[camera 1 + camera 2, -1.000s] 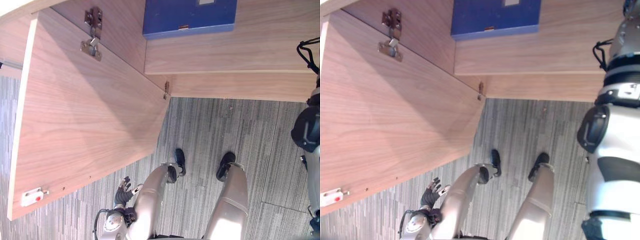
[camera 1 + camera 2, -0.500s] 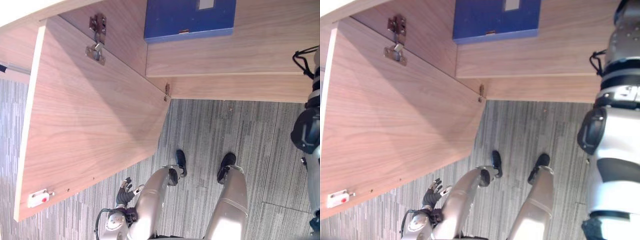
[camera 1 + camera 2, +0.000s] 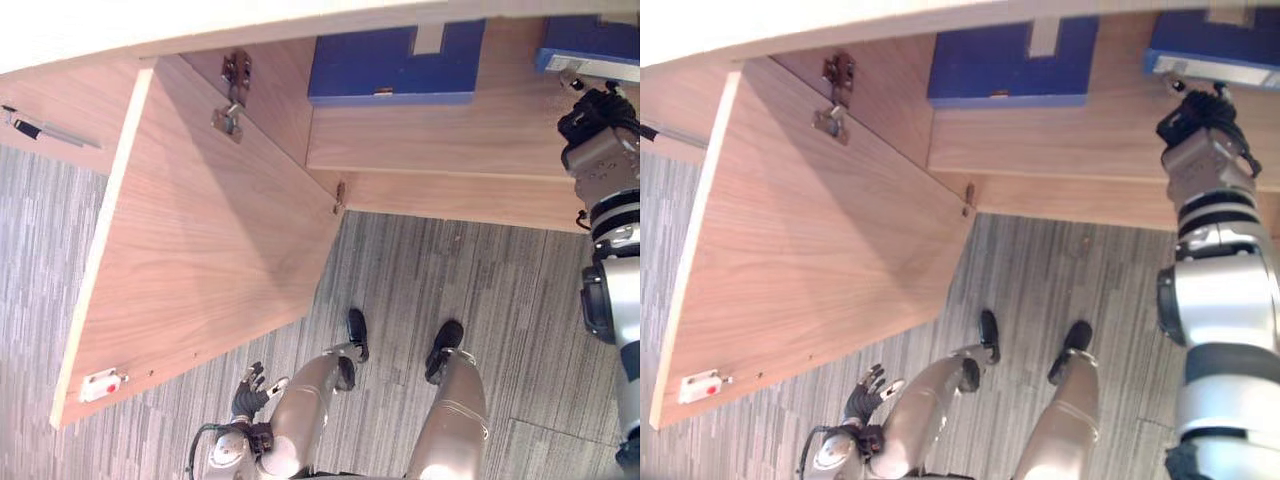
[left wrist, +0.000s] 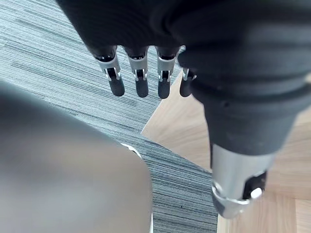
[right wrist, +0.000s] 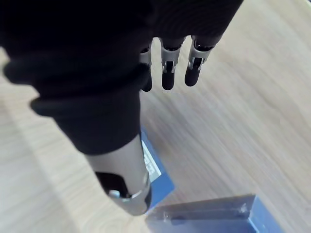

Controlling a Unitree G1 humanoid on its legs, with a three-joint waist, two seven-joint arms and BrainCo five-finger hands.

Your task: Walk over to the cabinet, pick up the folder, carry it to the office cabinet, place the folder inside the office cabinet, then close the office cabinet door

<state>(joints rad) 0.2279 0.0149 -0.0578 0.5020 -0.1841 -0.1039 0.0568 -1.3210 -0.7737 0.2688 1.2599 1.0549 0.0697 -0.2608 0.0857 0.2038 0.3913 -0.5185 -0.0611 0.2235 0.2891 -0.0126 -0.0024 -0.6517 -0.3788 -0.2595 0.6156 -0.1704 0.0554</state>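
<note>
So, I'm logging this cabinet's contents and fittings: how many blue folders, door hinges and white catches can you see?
Blue folders: 2
Door hinges: 2
White catch: 1
Total: 5

- Office cabinet door (image 3: 200, 250): pale wood-grain panel, smooth and matt.
- Shelf (image 3: 440, 150): the same wood grain, matt.
- Hinge (image 3: 232, 95): dull grey metal.
- Catch (image 3: 103, 384): smooth white plastic with 1 red dot.
- Folder (image 3: 395, 70): blue cover, smooth, faint sheen; a pale label that looks like paper.
- Carpet (image 3: 480, 270): grey striped cloth, rough and matt.
- Right hand (image 5: 87, 58): black ribbed cover, matt; fingers (image 5: 167, 73) silver with a soft metallic shine, tips dark and matt.
- Left hand (image 4: 218, 58): same cover and finger finish.
</note>
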